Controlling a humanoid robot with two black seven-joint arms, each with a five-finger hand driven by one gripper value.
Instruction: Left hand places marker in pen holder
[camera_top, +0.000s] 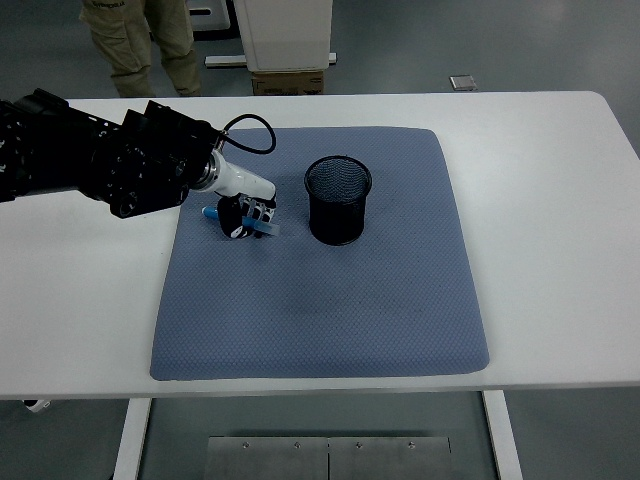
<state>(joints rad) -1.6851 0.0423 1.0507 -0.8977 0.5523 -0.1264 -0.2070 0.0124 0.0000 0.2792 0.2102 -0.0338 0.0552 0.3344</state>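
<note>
A black mesh pen holder (338, 200) stands upright on the blue mat (330, 300), a little right of its upper middle. My left hand (246, 215) hangs just left of the holder, its fingers curled around a blue marker (262, 229). The marker's ends stick out on both sides of the fist, and it looks lifted slightly off the mat. The left arm (100, 165) reaches in from the left edge, black and bulky. The right arm is out of view.
The white table (560, 200) runs around the mat on all sides. At the top left a person's legs (140, 40) stand behind the table, beside a white cabinet (283, 35) and a cardboard box.
</note>
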